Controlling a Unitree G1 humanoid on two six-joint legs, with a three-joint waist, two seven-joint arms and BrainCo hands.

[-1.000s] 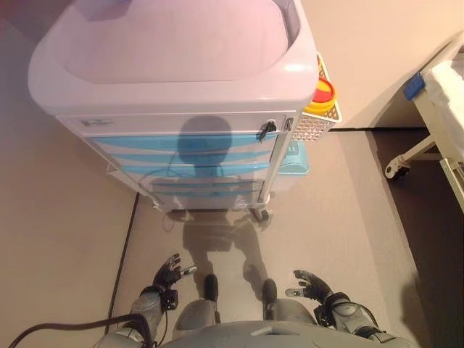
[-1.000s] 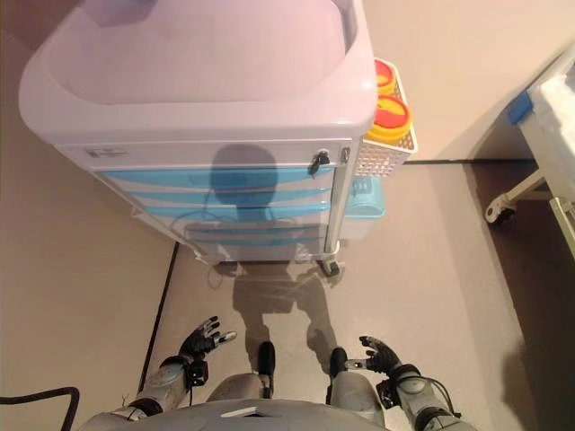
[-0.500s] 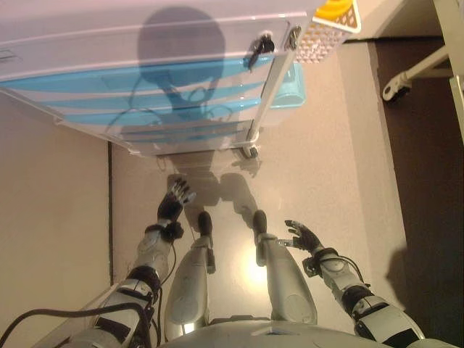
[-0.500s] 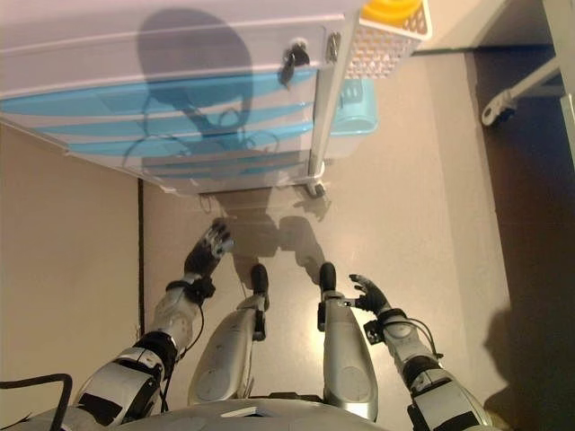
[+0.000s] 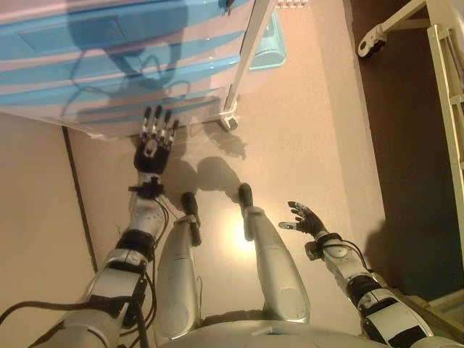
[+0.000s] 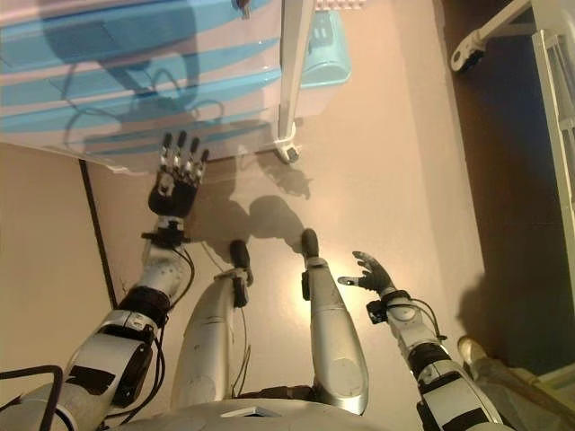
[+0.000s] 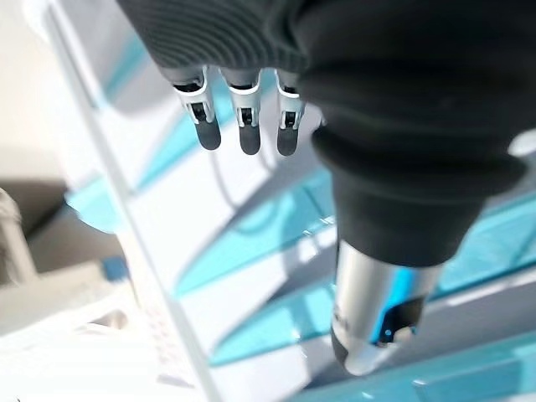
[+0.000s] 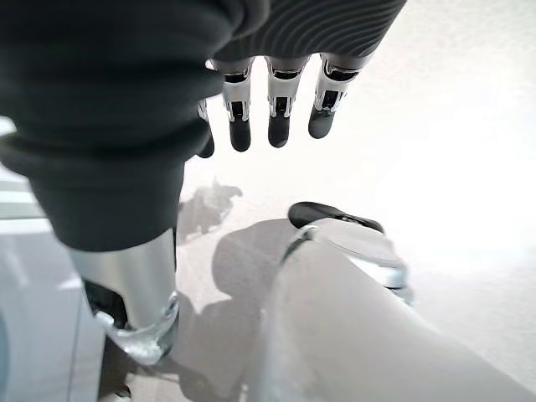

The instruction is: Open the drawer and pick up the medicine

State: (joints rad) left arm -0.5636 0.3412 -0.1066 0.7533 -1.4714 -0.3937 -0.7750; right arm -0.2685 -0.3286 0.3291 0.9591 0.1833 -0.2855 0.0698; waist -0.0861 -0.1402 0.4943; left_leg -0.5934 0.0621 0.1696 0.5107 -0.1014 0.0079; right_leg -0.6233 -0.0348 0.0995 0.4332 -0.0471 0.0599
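Observation:
A white medical cart with several blue drawer fronts (image 5: pixel 109 54) stands ahead of me; all the drawers I see are shut. No medicine shows in any view. My left hand (image 5: pixel 154 138) is raised with straight fingers, just short of the cart's lowest drawers, empty. Its wrist view shows the blue drawer fronts (image 7: pixel 251 243) past the fingers (image 7: pixel 243 126). My right hand (image 5: pixel 304 220) hangs low at my right side over the floor, fingers relaxed and open, empty.
The cart's corner post ends in a caster (image 5: pixel 229 120) on the beige floor. A light blue bin (image 5: pixel 267 45) hangs on the cart's right side. A white bed frame with a wheel (image 5: pixel 371 45) stands at the far right on darker floor.
The camera has tilted further down, so the cart has slid up the picture. My left hand has risen and reached forward toward the lower drawers. My right hand has stayed low.

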